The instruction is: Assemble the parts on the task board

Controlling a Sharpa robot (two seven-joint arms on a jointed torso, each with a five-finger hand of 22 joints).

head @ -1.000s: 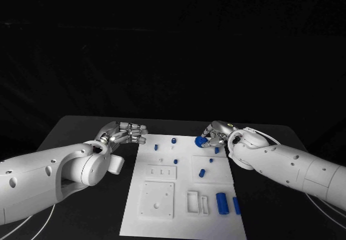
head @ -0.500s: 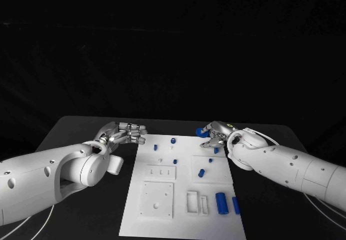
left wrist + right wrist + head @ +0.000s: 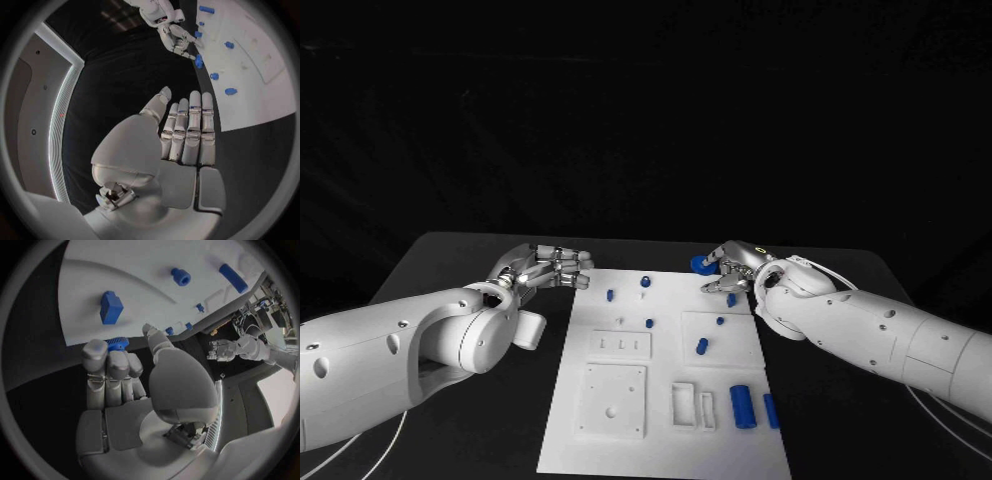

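Observation:
The white task board (image 3: pixel 629 405) lies in the middle of the table with several small blue parts on it. My right hand (image 3: pixel 733 268) hovers over the board's far right corner and touches a round blue toothed part (image 3: pixel 702 264) with its fingers, the thumb apart from it; the right wrist view shows that part (image 3: pixel 115 343) at the fingertips (image 3: pixel 95 351). A blue block (image 3: pixel 110 306) lies on the board just beyond it. My left hand (image 3: pixel 545 268) hangs beside the board's far left corner, fingers straight and side by side (image 3: pixel 187 131), holding nothing.
Two long blue pieces (image 3: pixel 743 406) lie at the board's near right, short blue pegs (image 3: pixel 613 295) stand near its far edge, and another part (image 3: pixel 704 346) lies mid-right. Recessed slots (image 3: pixel 687 404) and a square plate (image 3: pixel 615 398) occupy the near half. Black table (image 3: pixel 473 250) surrounds it.
The round blue part has shifted a little, to the board's far edge. The left hand has barely moved.

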